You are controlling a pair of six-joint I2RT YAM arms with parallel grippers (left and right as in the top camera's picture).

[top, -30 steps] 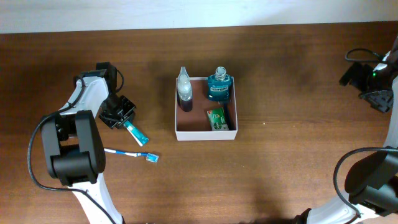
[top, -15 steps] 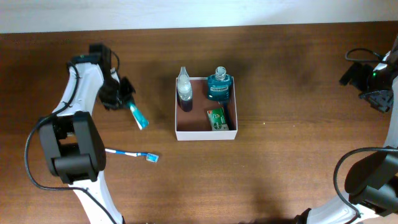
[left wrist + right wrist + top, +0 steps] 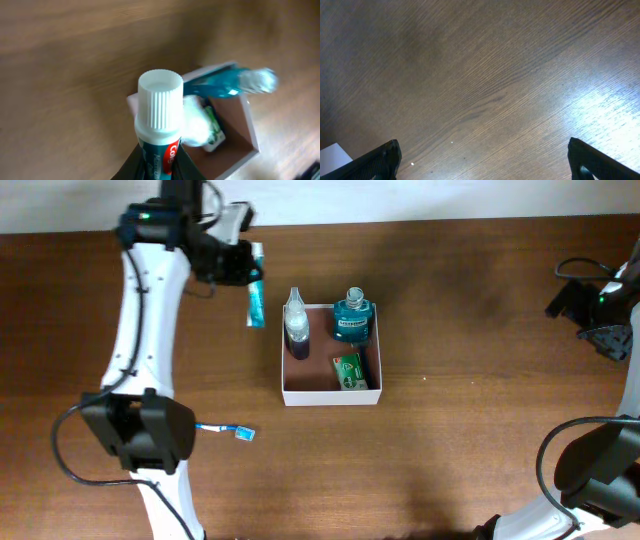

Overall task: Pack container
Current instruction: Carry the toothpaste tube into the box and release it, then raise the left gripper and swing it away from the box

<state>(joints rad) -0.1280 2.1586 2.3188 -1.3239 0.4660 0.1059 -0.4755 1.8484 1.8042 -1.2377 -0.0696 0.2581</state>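
The container (image 3: 331, 393) is a square white box with a pinkish-brown inside, at the table's middle. It holds a clear bottle (image 3: 296, 321), a teal mouthwash bottle (image 3: 352, 315) and a green packet (image 3: 348, 370). My left gripper (image 3: 238, 262) is shut on a teal toothpaste tube (image 3: 255, 295), held in the air above the table, up and left of the container. In the left wrist view the tube's white cap (image 3: 159, 102) points up, away from the container (image 3: 250, 140). My right gripper (image 3: 600, 315) is open and empty at the far right, over bare wood.
A blue-and-white toothbrush (image 3: 222, 429) lies on the table at the lower left, near the left arm's base. The white wall edge runs along the far side of the table.
My left gripper has lifted the toothpaste tube off the table at the left and carried it up and to the right, toward the container's far left corner. The right arm has not moved.
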